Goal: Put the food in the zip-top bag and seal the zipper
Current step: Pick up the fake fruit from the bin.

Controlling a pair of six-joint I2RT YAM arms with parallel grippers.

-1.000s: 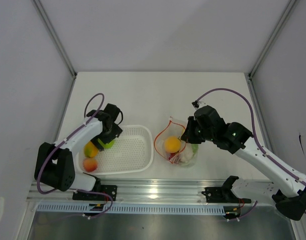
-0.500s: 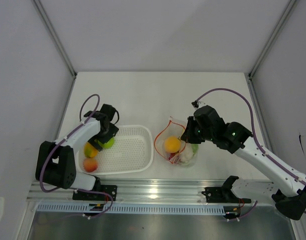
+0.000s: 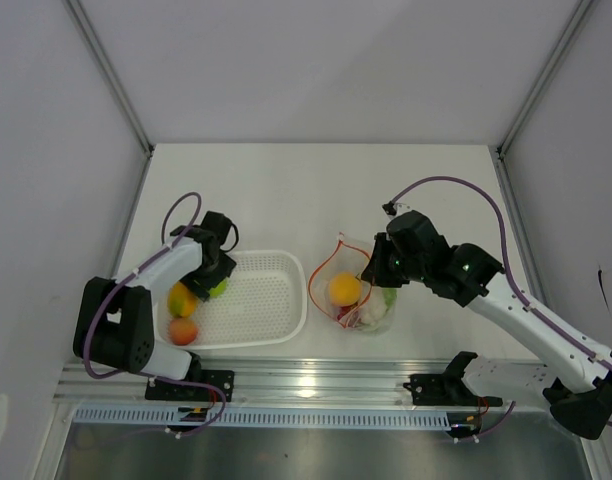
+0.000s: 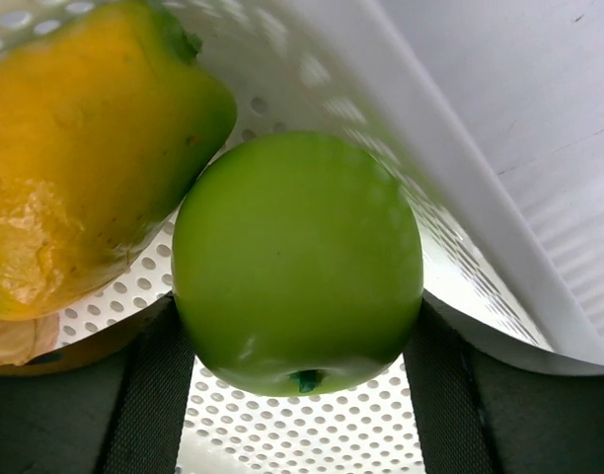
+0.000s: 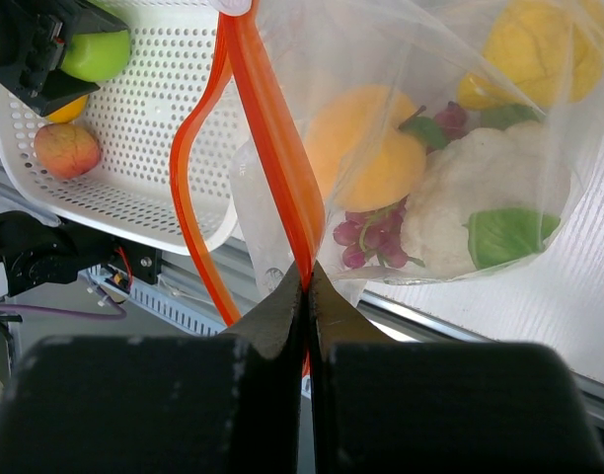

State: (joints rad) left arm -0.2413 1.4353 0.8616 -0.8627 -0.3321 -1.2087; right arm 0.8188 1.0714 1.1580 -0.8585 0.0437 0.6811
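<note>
- The left gripper (image 3: 215, 281) reaches into the back left corner of a white perforated plastic basket (image 3: 261, 300). Its dark fingers (image 4: 149, 395) sit against both sides of a round green toy apple (image 4: 297, 262), clasping it.
- The apple rests on the basket floor, touching a yellow-orange toy fruit (image 4: 75, 168). A small red-peach fruit (image 3: 183, 331) lies nearer the front edge.
- The right gripper (image 5: 307, 281) is pressed together, pinching the thin red-orange zipper strip (image 5: 267, 128) of a clear floppy plastic bag (image 5: 277, 212).
- The bag lies on the white table (image 3: 286, 190) just right of the basket. Its mouth gapes in a loop, unsealed.
- Inside it are a round orange fruit (image 5: 366, 148), a dark red grape bunch (image 5: 366, 237), a white cauliflower lump (image 5: 470, 197) and a yellow fruit (image 5: 534, 49).
</note>
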